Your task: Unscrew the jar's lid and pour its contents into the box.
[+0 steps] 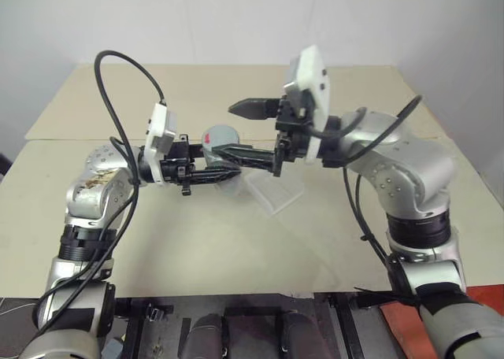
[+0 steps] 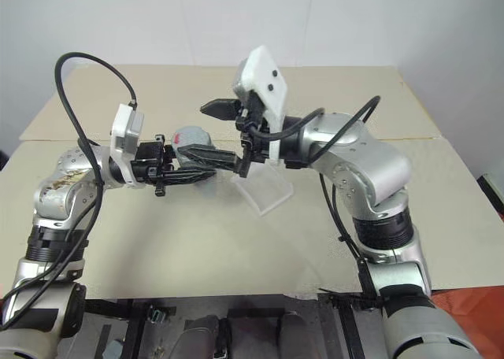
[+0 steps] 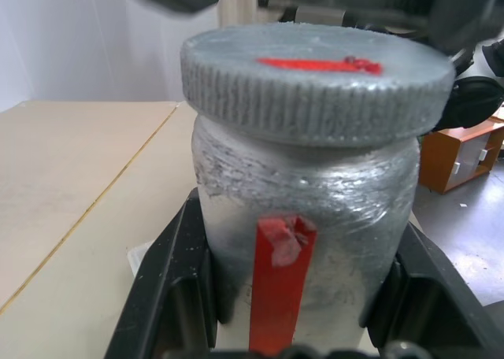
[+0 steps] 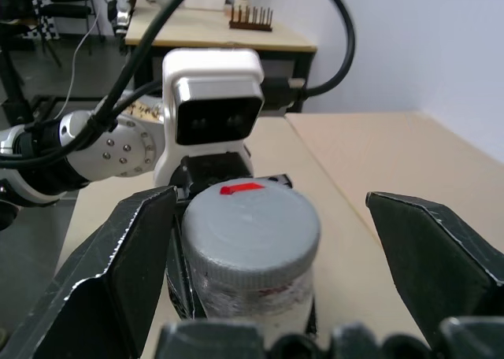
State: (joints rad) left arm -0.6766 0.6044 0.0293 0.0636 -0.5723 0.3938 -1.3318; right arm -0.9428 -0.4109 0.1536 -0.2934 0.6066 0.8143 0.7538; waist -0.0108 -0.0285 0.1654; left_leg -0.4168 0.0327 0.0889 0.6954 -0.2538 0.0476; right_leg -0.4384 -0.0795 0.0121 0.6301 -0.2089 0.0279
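Left gripper [image 1: 206, 172] fingers clamp the jar [image 3: 303, 209]; right gripper [image 4: 272, 257] fingers gape around its lid [image 4: 250, 225], above the box [image 1: 277, 192]

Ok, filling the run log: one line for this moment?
left gripper: shut on jar | right gripper: open, straddling lid | lid: on | box: on table

Grey ribbed lid [image 3: 315, 79] w/ red mark, silvery jar [image 3: 307, 209] w/ red strip.
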